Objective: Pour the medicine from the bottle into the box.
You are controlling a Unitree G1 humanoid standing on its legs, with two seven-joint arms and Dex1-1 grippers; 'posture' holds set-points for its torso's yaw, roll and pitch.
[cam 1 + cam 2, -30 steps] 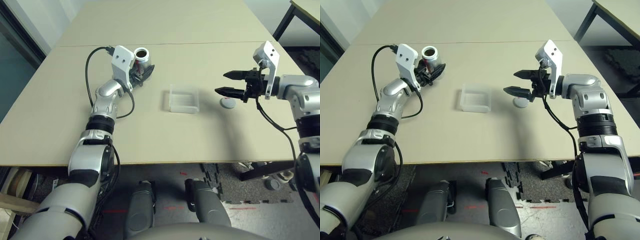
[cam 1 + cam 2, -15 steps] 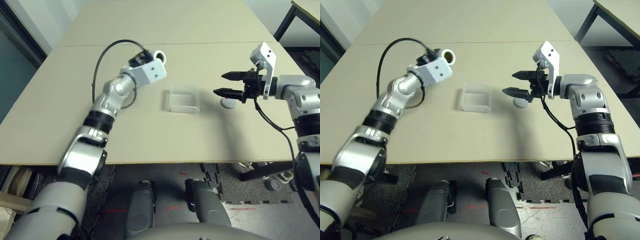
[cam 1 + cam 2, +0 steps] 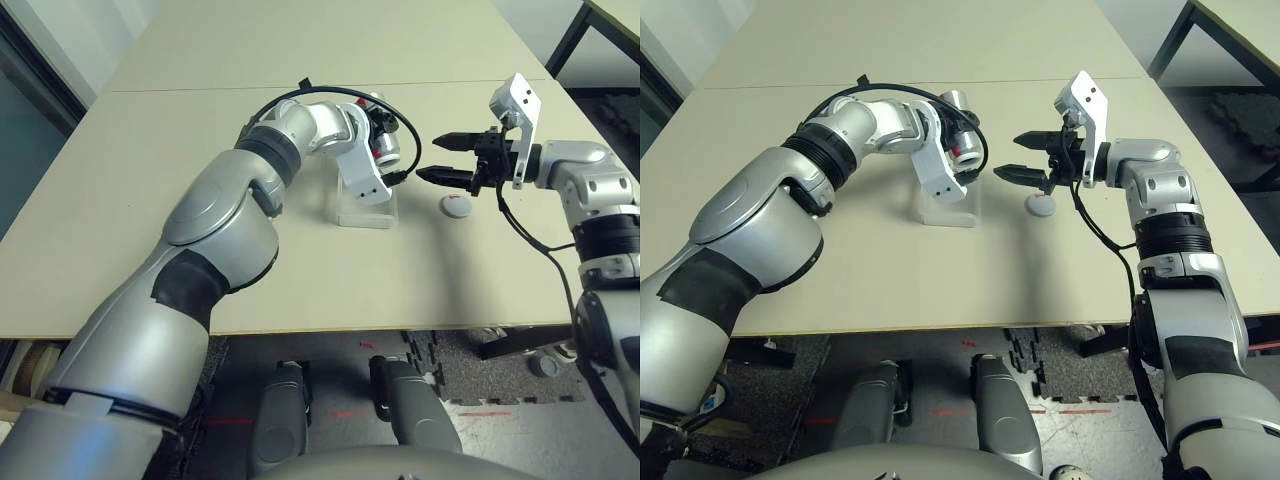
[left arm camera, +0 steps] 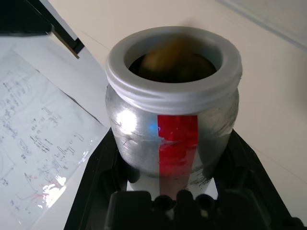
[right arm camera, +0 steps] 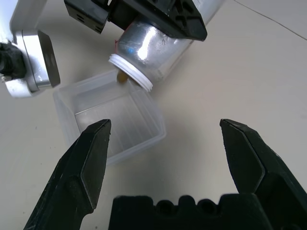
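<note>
The bottle (image 5: 153, 45) is clamped in the left gripper (image 3: 385, 150), tipped mouth-down over the box (image 5: 108, 120), with a brown piece of the medicine (image 5: 123, 76) at its rim. A pill could be bounced past the low wall if the tilt is too abrupt. Further right, the right gripper (image 3: 440, 158) is held wide apart above the grey cap (image 3: 457, 205). A beige table (image 3: 300, 270) is underneath; dark flooring lies beyond.

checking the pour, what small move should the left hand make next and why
Probably keep the tilt, tipping slightly further: the left hand holds the bottle mouth-down over the box, and a brown pill sits at the rim.
</note>
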